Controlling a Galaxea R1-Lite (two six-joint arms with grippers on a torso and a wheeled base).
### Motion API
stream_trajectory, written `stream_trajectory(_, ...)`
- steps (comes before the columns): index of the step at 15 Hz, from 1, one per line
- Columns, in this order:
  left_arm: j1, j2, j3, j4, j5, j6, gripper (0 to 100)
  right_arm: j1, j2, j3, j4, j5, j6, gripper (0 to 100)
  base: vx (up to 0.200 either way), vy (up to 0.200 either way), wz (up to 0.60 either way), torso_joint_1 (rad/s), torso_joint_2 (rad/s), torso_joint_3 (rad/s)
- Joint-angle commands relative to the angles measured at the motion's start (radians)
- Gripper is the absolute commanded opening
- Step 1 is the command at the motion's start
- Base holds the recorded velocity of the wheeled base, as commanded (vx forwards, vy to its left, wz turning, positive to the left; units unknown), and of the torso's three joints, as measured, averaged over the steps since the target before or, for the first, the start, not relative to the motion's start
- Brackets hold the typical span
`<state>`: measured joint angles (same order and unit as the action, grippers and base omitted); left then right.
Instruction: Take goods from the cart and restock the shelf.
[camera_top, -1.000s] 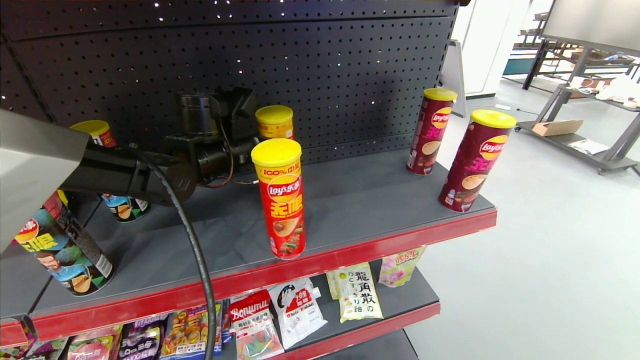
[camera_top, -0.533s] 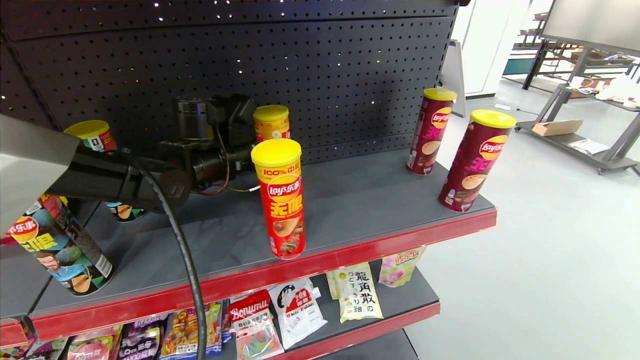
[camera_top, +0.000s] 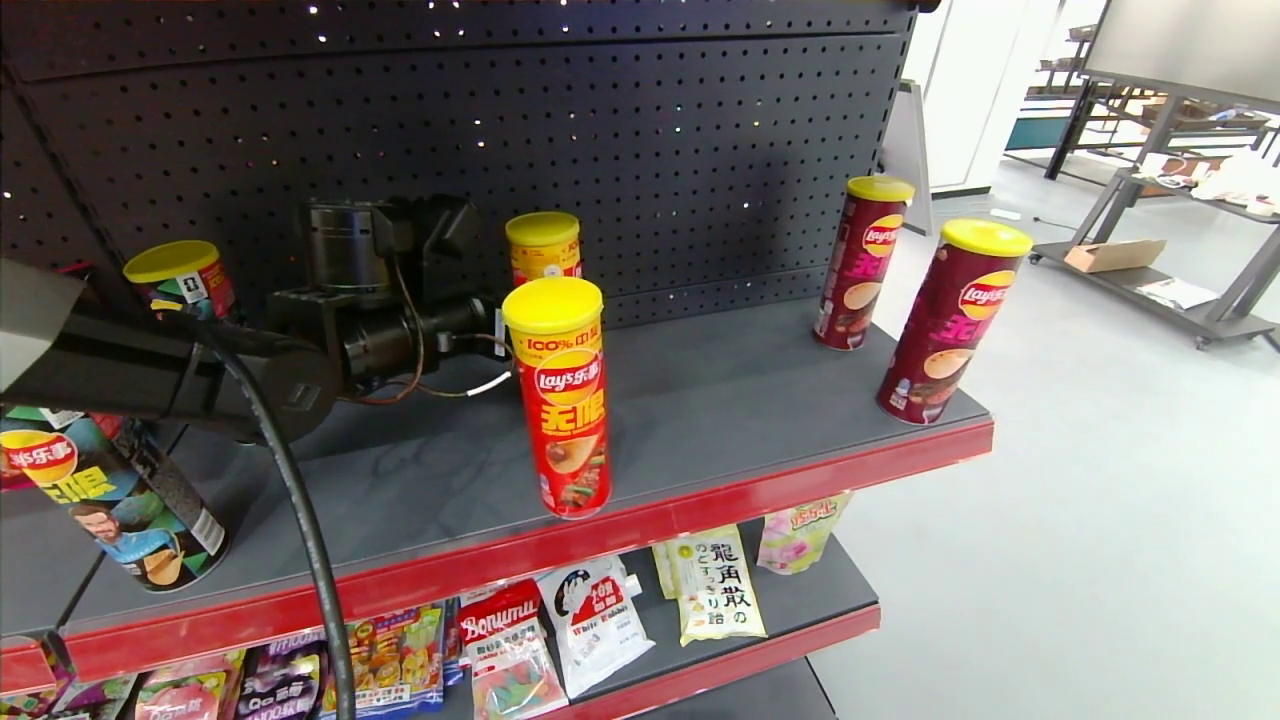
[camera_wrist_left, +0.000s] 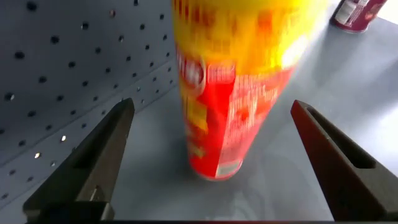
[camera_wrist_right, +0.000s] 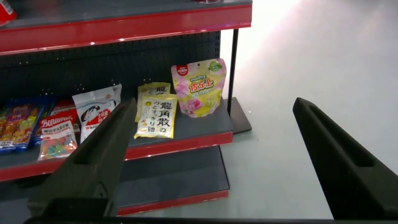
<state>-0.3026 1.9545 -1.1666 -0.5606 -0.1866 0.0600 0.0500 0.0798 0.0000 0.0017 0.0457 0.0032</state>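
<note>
Grey shelf (camera_top: 720, 400): six chip cans (camera_top: 560, 400) upright, spaced apart; lower shelf (camera_top: 848, 585): snack bags (camera_top: 600, 620).

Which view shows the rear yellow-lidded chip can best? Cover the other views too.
The left wrist view: the rear chip can stands close up, body down to its base on the shelf. The head view gives its lid and top behind the front can. The right wrist view faces lower shelves.
</note>
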Motion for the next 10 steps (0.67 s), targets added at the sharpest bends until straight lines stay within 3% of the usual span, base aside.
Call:
stream_trajectory(1,0.014,-0.016,0.021,-0.004,0.001,0.003,100,0.001,0.002,0.0,0.0,0.0,0.0,100,0.0,0.0,0.0,0.0,0.0,0.0)
stream_trajectory(5,0.039,-0.097,0.107,0.004,-0.001,0.015,100,0.001,0.002,0.0,0.0,0.0,0.0,100,0.0,0.0,0.0,0.0,0.0,0.0)
stream_trajectory(7,0.046,-0.178,0.193,0.008,-0.002,0.034,100,0.001,0.002,0.0,0.0,0.0,0.0,100,0.0,0.0,0.0,0.0,0.0,0.0)
stream_trajectory(10,0.048,-0.299,0.274,0.1,-0.004,0.054,100,0.001,0.002,0.0,0.0,0.0,0.0,100,0.0,0.0,0.0,0.0,0.0,0.0)
